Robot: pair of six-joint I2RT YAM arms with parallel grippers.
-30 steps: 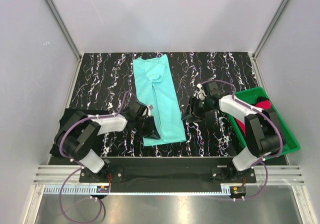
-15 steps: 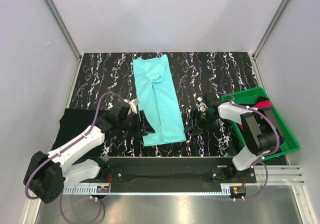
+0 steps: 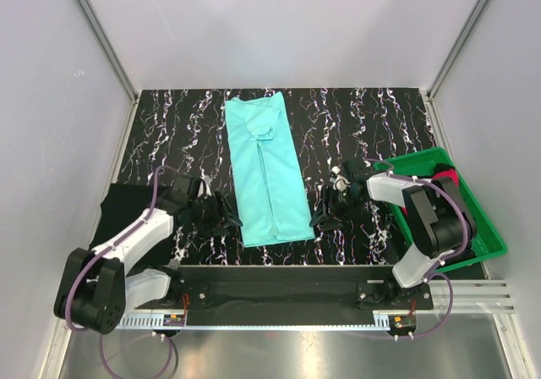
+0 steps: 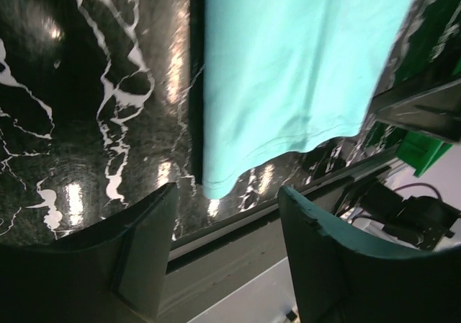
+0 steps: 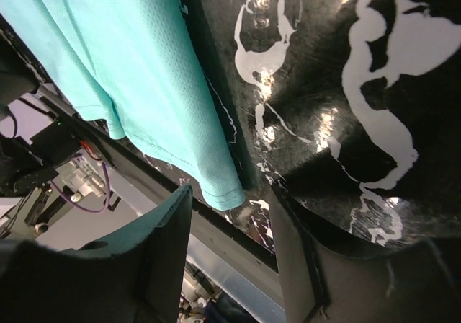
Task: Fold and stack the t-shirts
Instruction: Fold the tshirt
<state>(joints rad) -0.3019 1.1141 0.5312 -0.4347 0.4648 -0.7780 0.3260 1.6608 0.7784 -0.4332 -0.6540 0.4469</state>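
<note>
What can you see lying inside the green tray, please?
A red-pink shirt shows at the far end of the tray. The right arm covers most of the rest, so anything else there is hidden.

matt cloth t-shirt (image 3: 267,176), seemingly glossy mat (image 3: 355,117)

The top view is bright and even, lit from above, sharp throughout, with only soft shadows under the arms (image 3: 135,231). Both wrist views are dimmer — overhead light throws glare spots on the glossy mat (image 4: 72,157), and the near fingers (image 4: 137,265) loom dark and out of focus at the bottom edge.
</note>
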